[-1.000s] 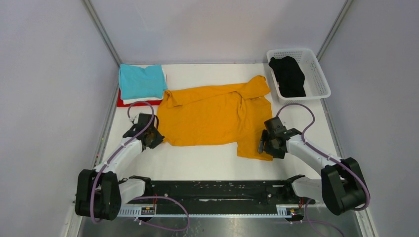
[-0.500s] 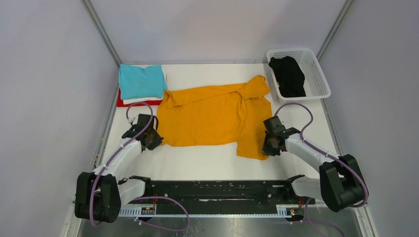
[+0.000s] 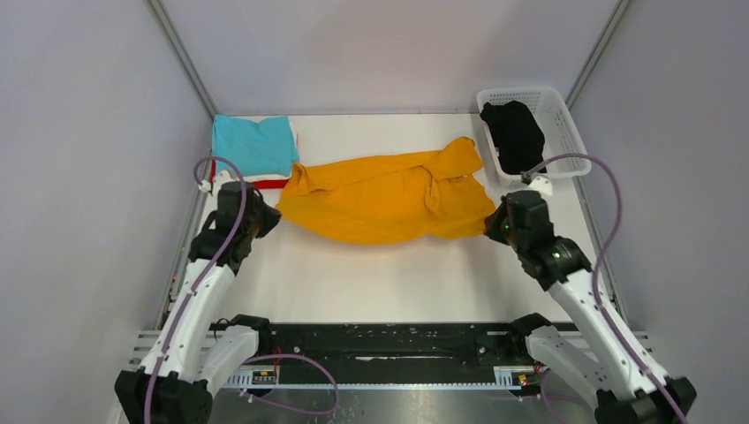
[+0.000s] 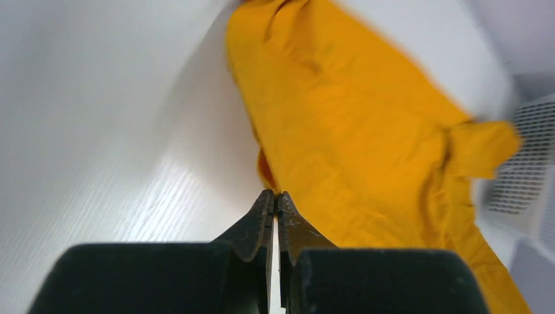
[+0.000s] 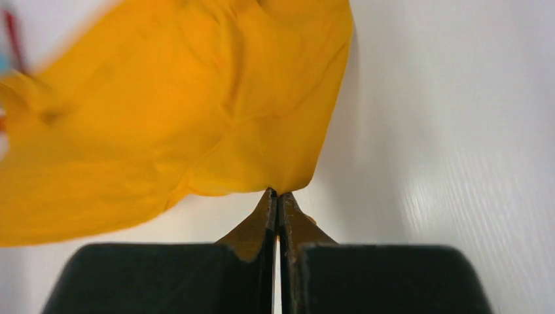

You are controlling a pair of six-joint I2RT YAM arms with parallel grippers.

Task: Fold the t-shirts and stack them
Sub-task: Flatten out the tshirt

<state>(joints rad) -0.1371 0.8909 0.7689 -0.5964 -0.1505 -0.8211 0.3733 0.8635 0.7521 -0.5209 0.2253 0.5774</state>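
Observation:
The mustard-orange t-shirt (image 3: 389,199) (image 4: 353,131) (image 5: 163,118) hangs stretched between both grippers above the middle of the table, its near hem lifted and sagging. My left gripper (image 3: 269,217) (image 4: 275,195) is shut on its left bottom corner. My right gripper (image 3: 490,227) (image 5: 278,194) is shut on its right bottom corner. A folded teal t-shirt (image 3: 253,145) tops a stack at the back left, with white and red t-shirt (image 3: 265,184) edges showing under it. The black t-shirt (image 3: 514,135) lies crumpled in the basket.
The white lattice basket (image 3: 565,132) stands at the back right corner. Grey walls close in the table on three sides. The black rail (image 3: 389,340) with the arm bases runs along the near edge.
My right gripper shut on the shirt's right bottom corner. Both arms then rose and moved toward the back, lifting the near hem off the table; the shirt now looks shorter front to back.

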